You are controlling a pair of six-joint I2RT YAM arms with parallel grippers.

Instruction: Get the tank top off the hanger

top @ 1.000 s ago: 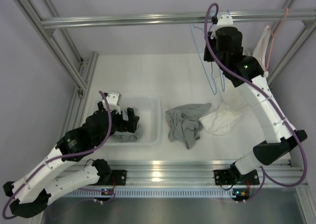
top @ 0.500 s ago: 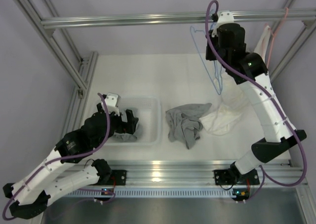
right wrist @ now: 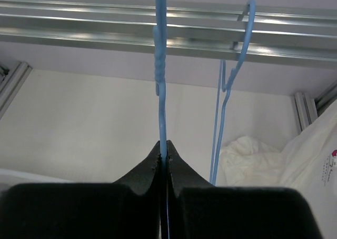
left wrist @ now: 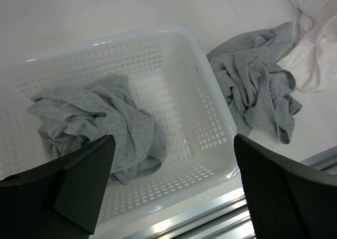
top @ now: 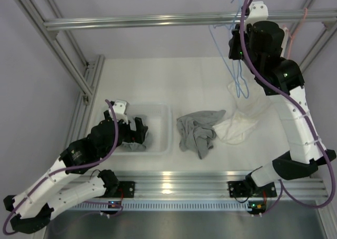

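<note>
The grey tank top (top: pixel 197 129) lies crumpled on the tabletop (top: pixel 158 81), just beside the basket (top: pixel 164 124) on its right side. I see no cloth on the blue hanger (right wrist: pixel 161 81), so I judge that the garment is already off. A second grey garment (left wrist: pixel 89 123) lies inside the basket, and I take the one on the tabletop for the task's piece only as a judgement. What can go wrong now concerns the hanger. My right tool (right wrist: pixel 163 144) is clenched on its thin wire with only the tips of the pads, high up and well apart from the basket, far to its right and behind it, close under the rail (right wrist: pixel 79 33). Such a thin wire can turn or slide between the pads, and then the hanger would swing, or drop onto the white cloth (top: pixel 237 126) that lies beyond the tank top from the basket. A second blue hanger (right wrist: pixel 216 123) hangs just beside mine, so with a careless move the two wires may cross and lock together. The top of my hanger runs out of the wrist view, so its hook may also miss the rail. My right arm is raised, but clearly bent at the elbow. My left arm is folded low, and my left tool (left wrist: pixel 174 139) is released, fingers wide apart, above the basket.
</note>
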